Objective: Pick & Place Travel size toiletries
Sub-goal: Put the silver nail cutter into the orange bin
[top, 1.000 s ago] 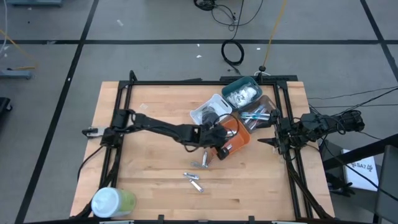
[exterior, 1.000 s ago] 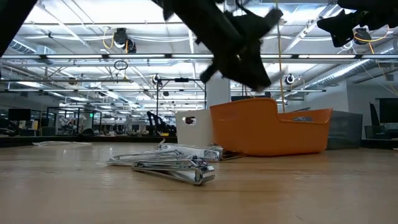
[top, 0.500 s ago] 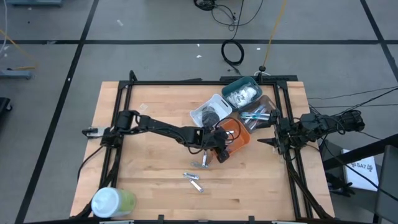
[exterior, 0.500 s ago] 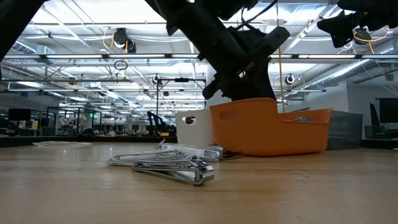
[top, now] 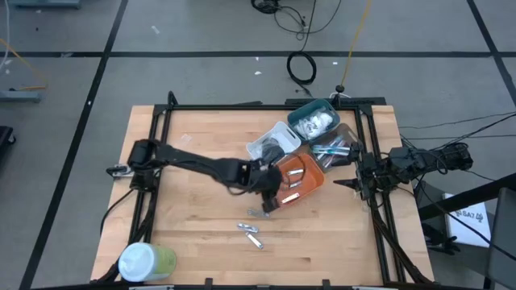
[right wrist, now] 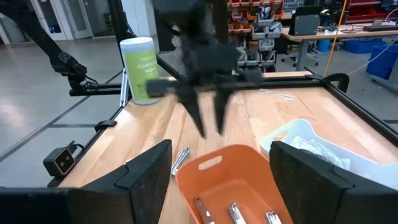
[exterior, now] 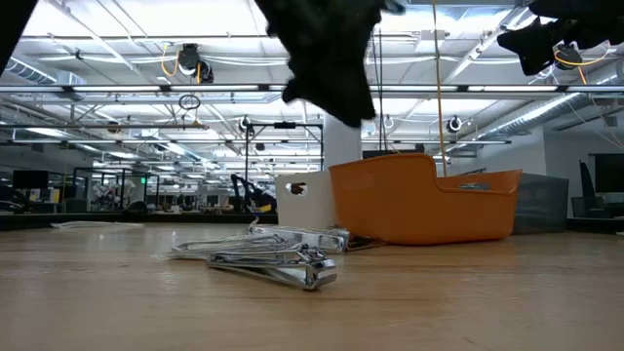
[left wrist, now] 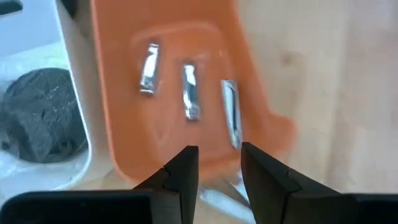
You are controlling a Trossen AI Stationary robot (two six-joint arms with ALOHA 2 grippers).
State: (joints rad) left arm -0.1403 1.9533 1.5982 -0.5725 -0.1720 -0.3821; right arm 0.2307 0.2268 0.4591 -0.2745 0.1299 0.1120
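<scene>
Silver nail clippers are lying side by side, three of them, on the floor of the orange bin [top: 298,177], which is sitting just right of centre in the high view. The left tool [top: 270,197] is hanging over the lower left edge of that bin; its fingers [left wrist: 180,177] are standing apart with nothing between them, and the wrist view is looking down past them onto the three clippers. More silver nail clippers are resting on the bare bench [top: 193,234] below the bin, a small cluster just under the tool and two more slightly lower in the frame. In the low view the same pile [exterior: 268,255] is sitting in the middle foreground, left of the orange bin, with the dark left arm blurred above it.

Above and left of the orange bin, a white bin [top: 270,143] is holding a dark grey disc [left wrist: 40,121]. A teal bin [top: 314,119] with white packets [top: 316,123] is sitting further toward the upper right, and a dark bin [top: 337,149] with blue-white sticks lies beside it. A white-and-green cylinder [top: 145,262] is standing at the lower left corner.

The right tool [top: 359,184] is waiting at the right edge of the bench, its fingers [right wrist: 146,171] spread wide and empty.
</scene>
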